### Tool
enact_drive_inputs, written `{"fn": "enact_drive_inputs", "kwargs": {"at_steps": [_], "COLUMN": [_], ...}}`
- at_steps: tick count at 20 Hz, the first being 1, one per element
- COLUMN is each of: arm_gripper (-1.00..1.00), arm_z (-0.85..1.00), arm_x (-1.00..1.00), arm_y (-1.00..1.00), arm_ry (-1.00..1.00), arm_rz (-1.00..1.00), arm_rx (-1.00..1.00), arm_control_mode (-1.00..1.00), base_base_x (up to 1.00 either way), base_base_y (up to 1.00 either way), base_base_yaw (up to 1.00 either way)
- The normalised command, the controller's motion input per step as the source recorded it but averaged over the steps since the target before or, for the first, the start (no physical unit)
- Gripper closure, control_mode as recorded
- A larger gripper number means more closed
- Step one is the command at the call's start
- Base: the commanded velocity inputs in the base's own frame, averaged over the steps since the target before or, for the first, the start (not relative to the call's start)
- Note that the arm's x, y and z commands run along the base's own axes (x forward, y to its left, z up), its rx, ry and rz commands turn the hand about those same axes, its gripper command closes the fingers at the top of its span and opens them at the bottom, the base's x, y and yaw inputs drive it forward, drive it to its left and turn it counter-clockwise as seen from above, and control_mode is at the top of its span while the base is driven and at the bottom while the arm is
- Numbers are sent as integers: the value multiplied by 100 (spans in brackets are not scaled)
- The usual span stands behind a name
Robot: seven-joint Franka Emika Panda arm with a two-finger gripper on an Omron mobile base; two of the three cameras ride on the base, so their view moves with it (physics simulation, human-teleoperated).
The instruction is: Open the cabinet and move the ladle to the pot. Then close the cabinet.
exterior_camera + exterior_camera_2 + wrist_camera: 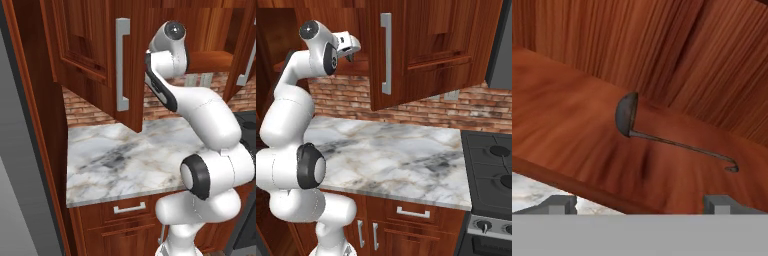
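The ladle (662, 135) lies flat on the cabinet's shelf (572, 130), straight ahead of the gripper (639, 204) and a little beyond its fingertips, not touching them. Its long axis runs crosswise to the gripper's approach: the bowl sits toward the gripper's left, the thin handle stretches off to its right and ends in a small hook. The gripper is released, jaws spread wide and holding nothing, level with the shelf's front edge. A grasp probably wants the handle's middle between the fingers.

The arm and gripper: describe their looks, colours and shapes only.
The arm is made of glossy white rounded segments, with black rings at the joints and a dark round cap at the upper joint. The gripper is white with two small dark grey finger tips.
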Motion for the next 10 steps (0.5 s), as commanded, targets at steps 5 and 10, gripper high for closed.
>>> {"fn": "enact_drive_inputs", "kwargs": {"at_steps": [5,10], "arm_gripper": [-100,-100], "arm_z": [-1,0], "arm_x": [32,30], "arm_y": [15,16], "arm_ry": [1,0], "arm_rz": [0,0], "arm_rx": [0,0], "arm_control_mode": [-100,-100], "base_base_x": [0,0], "base_base_y": [0,0], "base_base_yaw": [0,0]}}
